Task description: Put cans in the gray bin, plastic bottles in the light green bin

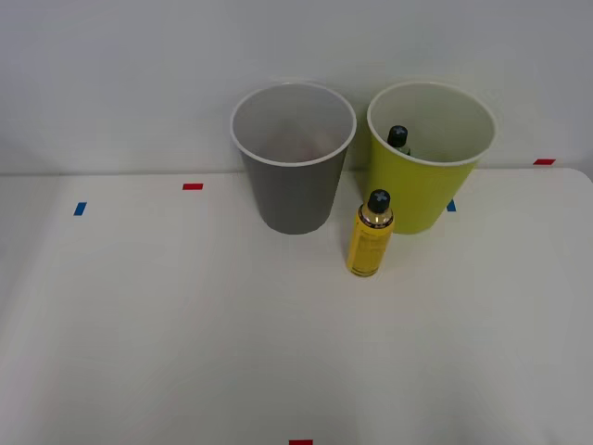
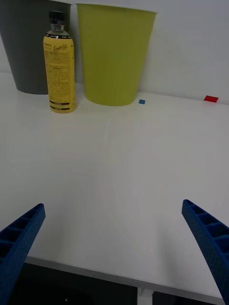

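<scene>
My jaws (image 2: 114, 248) hang spread and empty; the yellow bottle (image 2: 59, 66) stands upright beside the light green bin (image 2: 114, 52); I judge reaching and gripping it comes next.

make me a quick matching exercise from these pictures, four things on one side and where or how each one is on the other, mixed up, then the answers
Things:
1. yellow bottle
2. gray bin
3. light green bin
4. right gripper

States:
A. holds a black-capped bottle inside
B. open, holding nothing
C. upright on the table, in front of the gap between the bins
D. stands to the left of the other bin in the front view

Pairs: 1-C, 2-D, 3-A, 4-B
</scene>
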You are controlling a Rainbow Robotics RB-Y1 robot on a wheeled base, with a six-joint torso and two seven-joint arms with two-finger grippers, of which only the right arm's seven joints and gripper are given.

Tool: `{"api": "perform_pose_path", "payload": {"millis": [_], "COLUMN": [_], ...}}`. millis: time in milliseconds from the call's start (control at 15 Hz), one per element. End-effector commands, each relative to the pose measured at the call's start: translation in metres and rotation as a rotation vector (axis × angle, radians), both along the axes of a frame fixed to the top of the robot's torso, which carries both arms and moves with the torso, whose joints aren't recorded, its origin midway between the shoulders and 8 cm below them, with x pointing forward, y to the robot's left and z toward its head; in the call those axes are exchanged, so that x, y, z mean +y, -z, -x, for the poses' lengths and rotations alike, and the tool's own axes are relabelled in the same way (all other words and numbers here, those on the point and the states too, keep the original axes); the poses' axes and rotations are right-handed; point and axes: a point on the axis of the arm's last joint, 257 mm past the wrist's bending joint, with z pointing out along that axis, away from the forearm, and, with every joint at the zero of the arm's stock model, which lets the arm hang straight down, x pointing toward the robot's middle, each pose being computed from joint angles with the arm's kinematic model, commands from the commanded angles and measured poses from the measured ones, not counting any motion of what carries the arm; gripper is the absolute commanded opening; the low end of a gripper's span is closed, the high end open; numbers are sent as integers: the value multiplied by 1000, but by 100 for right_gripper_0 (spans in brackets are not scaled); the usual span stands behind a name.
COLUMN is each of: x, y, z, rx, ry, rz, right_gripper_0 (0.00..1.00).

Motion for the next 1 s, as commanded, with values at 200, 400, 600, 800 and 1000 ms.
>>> {"api": "perform_pose_path", "payload": {"millis": [200, 400, 600, 800, 1000], "x": [0, 5, 14, 34, 50], "y": [12, -7, -8, -9, -14], "z": [4, 11, 15, 13, 2], "rx": [21, -47, -48, -59, -90], "ry": [8, -36, -78, -111, -124], "rz": [-10, -9, -7, -71, -154], "right_gripper_0": [100, 100, 100, 100, 100]}}
